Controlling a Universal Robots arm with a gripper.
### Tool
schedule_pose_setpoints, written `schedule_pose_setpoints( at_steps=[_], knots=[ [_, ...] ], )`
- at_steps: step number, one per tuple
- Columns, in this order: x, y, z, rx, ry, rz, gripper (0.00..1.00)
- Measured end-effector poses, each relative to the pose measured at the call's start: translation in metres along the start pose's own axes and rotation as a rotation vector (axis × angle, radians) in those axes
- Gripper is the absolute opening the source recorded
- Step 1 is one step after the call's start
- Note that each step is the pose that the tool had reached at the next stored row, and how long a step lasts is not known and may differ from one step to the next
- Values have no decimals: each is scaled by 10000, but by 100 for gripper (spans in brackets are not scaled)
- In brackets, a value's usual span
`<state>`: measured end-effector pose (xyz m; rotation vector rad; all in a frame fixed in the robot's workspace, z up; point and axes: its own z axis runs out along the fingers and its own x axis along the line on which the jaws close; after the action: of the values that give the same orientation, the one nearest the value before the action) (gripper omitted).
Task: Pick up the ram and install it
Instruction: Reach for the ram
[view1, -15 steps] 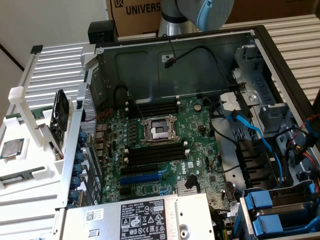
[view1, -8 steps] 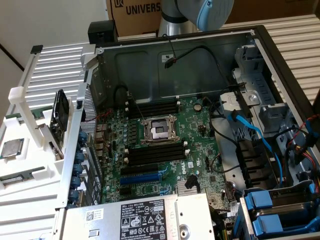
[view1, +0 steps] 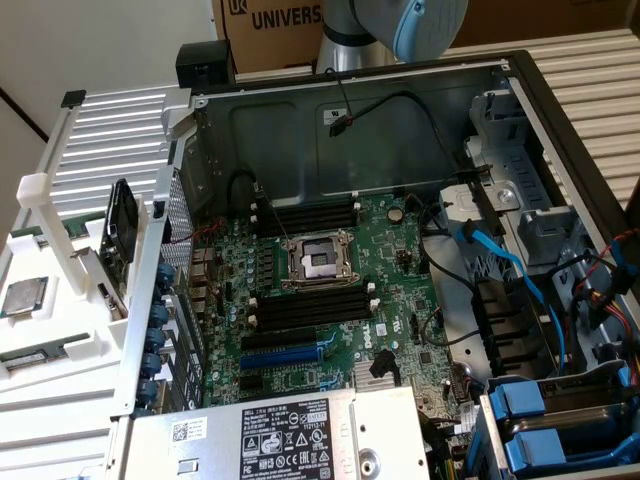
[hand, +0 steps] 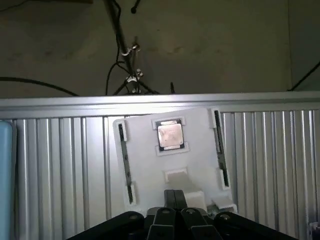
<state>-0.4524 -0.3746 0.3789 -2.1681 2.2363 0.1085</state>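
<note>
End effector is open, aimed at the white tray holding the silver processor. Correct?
Not open. The wrist view shows the end effector shut, fingers together. The rest holds: it is aimed at the white tray holding the silver processor.

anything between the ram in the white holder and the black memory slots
The case's perforated wall rises between the white holder, where the ram sits, and the motherboard. The black memory slots themselves look uncovered.
</note>
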Motion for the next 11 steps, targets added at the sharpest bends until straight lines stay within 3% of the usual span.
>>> schedule_pose_setpoints(
  at_steps=[1, 2, 3, 4, 7, 8, 11],
  knots=[
    [0, 0, 0, -11, 6, -179, 11],
    [1, 0, 1, -13, 24, -726, 11],
    [0, 0, 3, 48, 28, -877, 11],
    [0, -1, 4, 157, 33, -983, 11],
    [1, 7, 7, 624, 44, -1120, 11],
    [3, 18, 9, 674, 45, -1137, 11],
    [4, 22, 9, 678, 47, -1141, 11]
  ],
)
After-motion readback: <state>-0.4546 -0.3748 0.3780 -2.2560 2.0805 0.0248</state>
